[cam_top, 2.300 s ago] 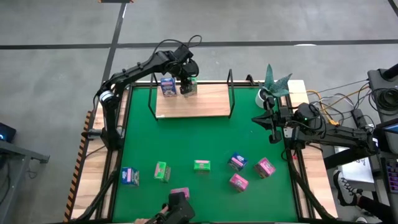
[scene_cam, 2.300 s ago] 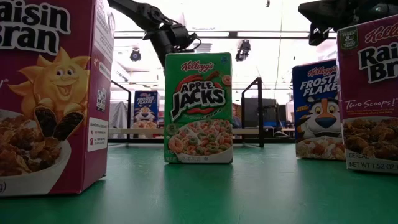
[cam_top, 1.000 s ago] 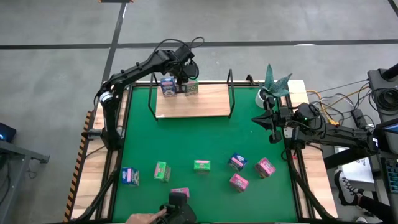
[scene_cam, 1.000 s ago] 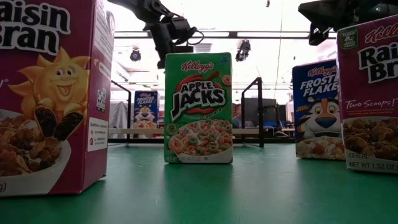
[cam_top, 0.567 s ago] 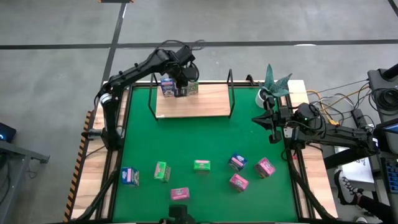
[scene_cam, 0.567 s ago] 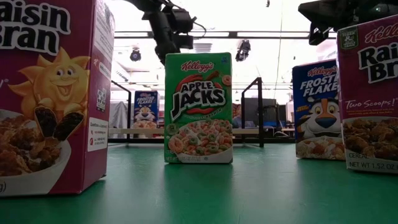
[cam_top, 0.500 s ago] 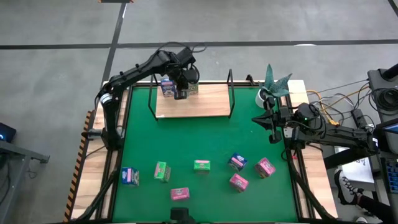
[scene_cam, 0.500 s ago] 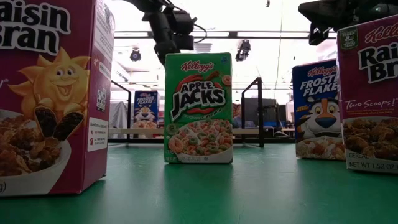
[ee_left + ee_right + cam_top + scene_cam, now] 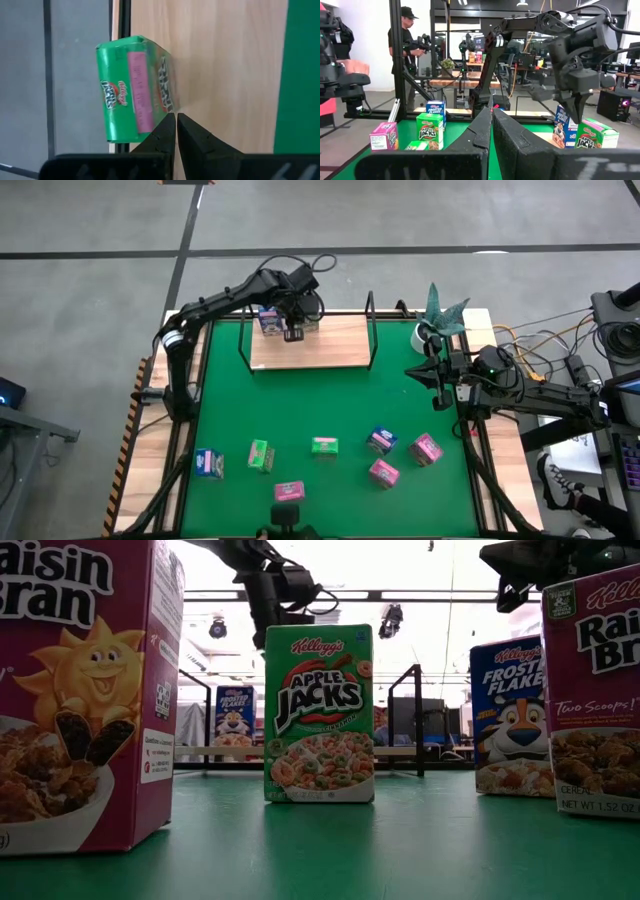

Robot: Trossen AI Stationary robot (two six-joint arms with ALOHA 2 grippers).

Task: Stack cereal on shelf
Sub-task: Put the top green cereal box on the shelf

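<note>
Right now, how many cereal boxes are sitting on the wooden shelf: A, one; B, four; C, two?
C: on the shelf stand only a blue box and a green box, side by side at its back edge; the other boxes lie on the mat.

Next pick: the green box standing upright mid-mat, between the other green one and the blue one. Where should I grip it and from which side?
Probably from straight above. The green box stands upright on the green mat with open space around it, so its top edge is free. Close the jaws across its thin depth, near the top, since the broad printed face likely spans too wide. The right gripper, shut over the mat, is nearest.
</note>
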